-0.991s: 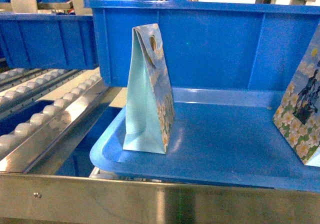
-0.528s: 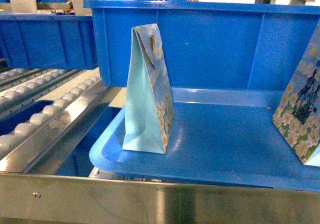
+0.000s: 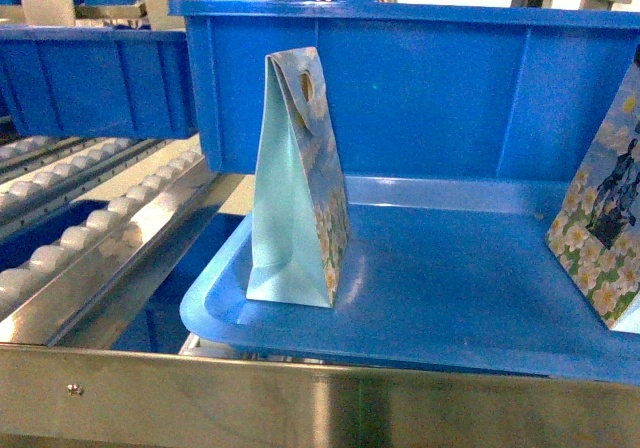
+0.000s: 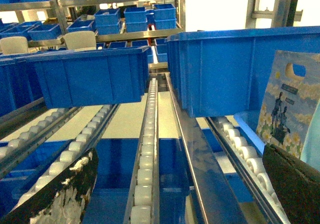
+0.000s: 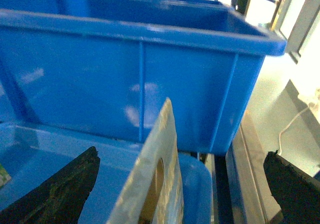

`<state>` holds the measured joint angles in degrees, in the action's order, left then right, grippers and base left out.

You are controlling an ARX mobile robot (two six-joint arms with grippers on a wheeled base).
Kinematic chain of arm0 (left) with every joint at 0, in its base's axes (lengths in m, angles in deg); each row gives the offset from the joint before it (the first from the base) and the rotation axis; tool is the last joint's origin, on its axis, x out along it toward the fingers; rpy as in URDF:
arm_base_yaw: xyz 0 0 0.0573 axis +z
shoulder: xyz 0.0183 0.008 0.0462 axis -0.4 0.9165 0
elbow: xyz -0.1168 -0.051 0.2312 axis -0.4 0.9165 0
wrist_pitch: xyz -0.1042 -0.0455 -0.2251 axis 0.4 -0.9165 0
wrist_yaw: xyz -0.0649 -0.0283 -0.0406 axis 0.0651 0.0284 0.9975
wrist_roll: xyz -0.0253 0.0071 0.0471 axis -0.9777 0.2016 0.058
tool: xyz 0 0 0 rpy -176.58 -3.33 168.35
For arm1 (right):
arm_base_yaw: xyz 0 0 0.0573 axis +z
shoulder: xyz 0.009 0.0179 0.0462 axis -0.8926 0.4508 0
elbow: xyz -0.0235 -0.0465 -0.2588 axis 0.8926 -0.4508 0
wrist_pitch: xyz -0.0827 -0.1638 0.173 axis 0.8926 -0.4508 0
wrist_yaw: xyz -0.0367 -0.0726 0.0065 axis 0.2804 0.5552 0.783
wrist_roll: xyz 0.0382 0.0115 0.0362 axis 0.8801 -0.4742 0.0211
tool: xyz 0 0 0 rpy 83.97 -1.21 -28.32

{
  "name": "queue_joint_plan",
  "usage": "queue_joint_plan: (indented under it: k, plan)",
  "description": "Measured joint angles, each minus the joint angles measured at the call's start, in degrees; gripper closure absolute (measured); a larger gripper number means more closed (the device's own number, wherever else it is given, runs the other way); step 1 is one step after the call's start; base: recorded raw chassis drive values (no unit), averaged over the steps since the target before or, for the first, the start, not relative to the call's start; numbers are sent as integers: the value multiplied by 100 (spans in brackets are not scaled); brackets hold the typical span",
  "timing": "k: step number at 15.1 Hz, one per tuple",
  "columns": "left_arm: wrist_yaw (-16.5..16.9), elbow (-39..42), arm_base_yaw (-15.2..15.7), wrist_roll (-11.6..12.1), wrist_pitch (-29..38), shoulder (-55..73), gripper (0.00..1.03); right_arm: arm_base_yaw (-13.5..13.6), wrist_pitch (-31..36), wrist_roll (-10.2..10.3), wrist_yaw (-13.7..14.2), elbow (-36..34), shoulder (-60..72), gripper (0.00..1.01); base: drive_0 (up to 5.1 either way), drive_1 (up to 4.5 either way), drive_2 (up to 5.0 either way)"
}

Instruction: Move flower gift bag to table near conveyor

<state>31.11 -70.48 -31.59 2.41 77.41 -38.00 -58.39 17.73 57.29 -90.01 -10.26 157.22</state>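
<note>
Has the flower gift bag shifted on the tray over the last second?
No. The flower gift bag stands upright at the same spot on the blue tray, its top against the same part of the blue bin behind.

Flower gift bag (image 3: 292,218) pale-blue side, daisy face; blue tray (image 3: 450,298); white conveyor rollers (image 3: 75,236)

Head cam looks down, close on blue tray (image 3: 420,308); left wrist cam faces along conveyor (image 4: 145,149); both share figure bag (image 3: 605,228).

warehouse, roller conveyor (image 4: 148,149), shelved blue bins (image 4: 142,16)
</note>
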Motion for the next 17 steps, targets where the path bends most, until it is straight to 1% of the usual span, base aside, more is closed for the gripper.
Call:
queue_joint_plan:
  k: [1,2,5,6,9,10,12,14,15,16,17]
  plan:
    - [0,0,0,0,-2,0,5,0,-245,125,57,28,116,3,0,0,0]
    - [0,0,0,0,-2,0,5,4,-313,208,72,28,146,3,0,0,0]
    - [0,0,0,0,-2,0,5,94,-240,302,160,26,212,3,0,0,0]
    - [0,0,0,0,0,0,5,103,-205,348,170,26,245,5,0,0,0]
    - [0,0,0,0,0,0,5,120,-192,374,175,-4,315,30,0,0,0]
    - [0,0,0,0,-2,0,5,120,-149,372,173,-26,310,43,0,0,0]
    - [0,0,0,0,0,0,5,129,-61,365,168,-50,304,63,0,0,0]
    - [0,0,0,0,0,0,5,184,-48,341,162,-81,293,86,0,0,0]
    - [0,0,0,0,0,0,5,192,-50,339,153,-87,286,94,0,0,0]
    - [0,0,0,0,-2,0,5,195,-2,280,142,-140,240,98,0,0,0]
    - [0,0,0,0,-2,0,5,240,66,219,133,-260,68,98,0,0,0]
